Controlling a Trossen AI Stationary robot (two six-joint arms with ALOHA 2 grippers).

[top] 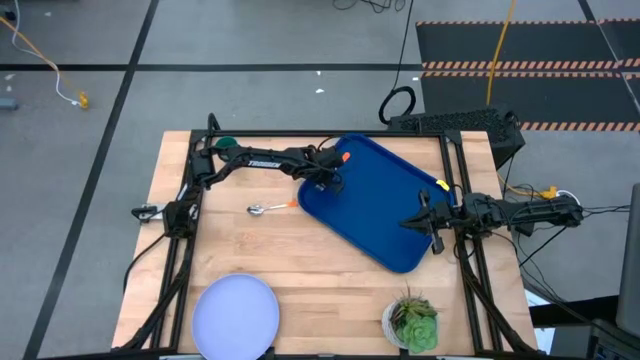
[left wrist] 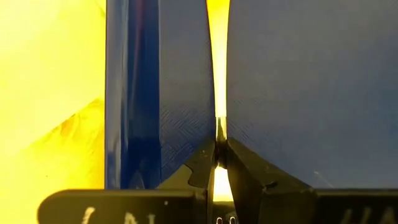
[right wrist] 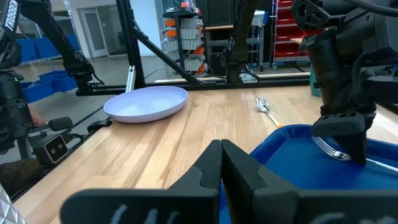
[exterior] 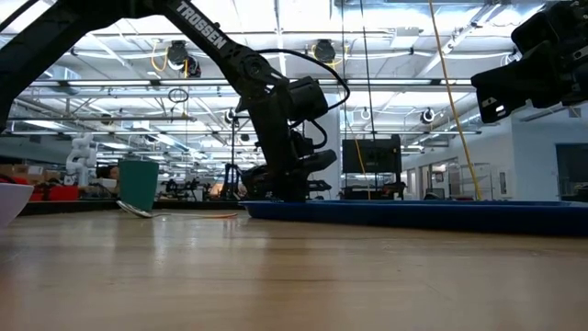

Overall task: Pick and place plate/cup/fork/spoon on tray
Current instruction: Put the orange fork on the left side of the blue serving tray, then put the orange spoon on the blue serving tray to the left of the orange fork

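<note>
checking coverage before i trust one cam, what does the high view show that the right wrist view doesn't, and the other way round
Only the high view shows the potted plant at the near edge, the right gripper over the tray's right edge, and the fork's orange handle. Only the right wrist view shows the fork's tines on the tray beside the left gripper. Both show the blue tray, the plate and the spoon on the wood.
</note>
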